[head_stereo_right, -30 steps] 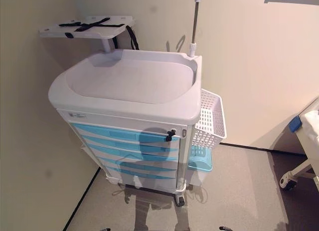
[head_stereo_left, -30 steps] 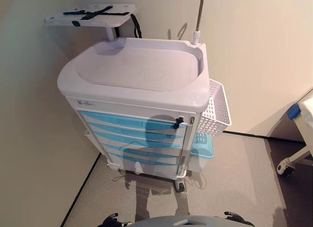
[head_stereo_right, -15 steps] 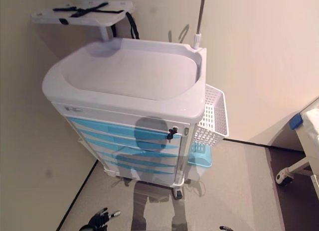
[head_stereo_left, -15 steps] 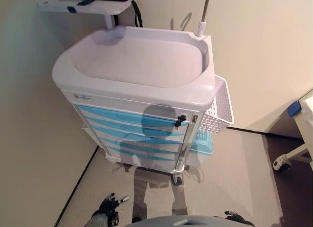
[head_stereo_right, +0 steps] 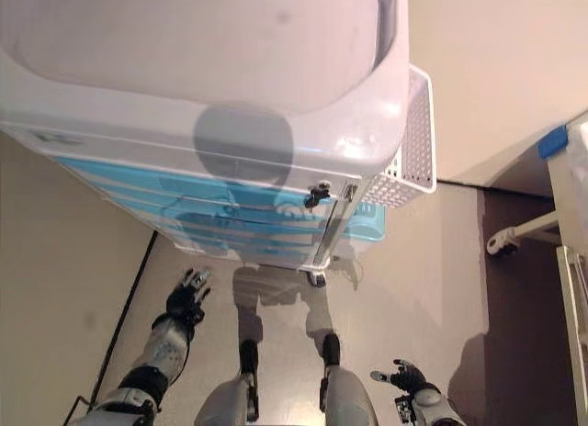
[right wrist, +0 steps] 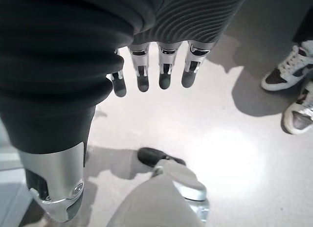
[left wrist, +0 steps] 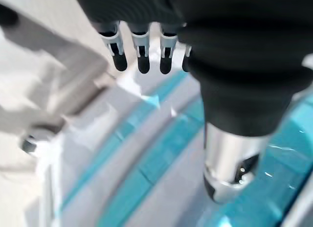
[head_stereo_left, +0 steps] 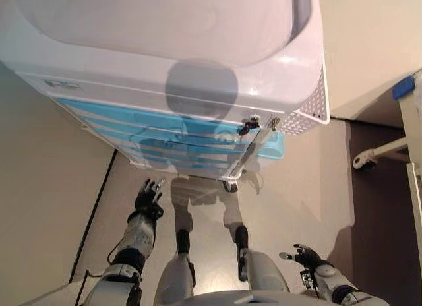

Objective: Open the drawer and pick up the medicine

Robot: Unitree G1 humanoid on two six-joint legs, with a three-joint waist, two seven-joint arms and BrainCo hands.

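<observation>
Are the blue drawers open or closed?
Closed. The blue drawers sit flush in the cart, none pulled out. The left robot hand is below them, not touching.

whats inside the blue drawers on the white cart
That cannot be seen: every light blue drawer of the white plastic medical cart is closed, so any medicine is hidden. Only the drawer fronts show, with a small black key lock at their right end.

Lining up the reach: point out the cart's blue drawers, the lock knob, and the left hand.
blue drawers (head_stereo_left: 132,118): left eye view, front of the top drawer.
lock knob (head_stereo_left: 248,126): left eye view, the dark knob itself.
left hand (head_stereo_left: 148,199): left eye view, back of the hand.
</observation>
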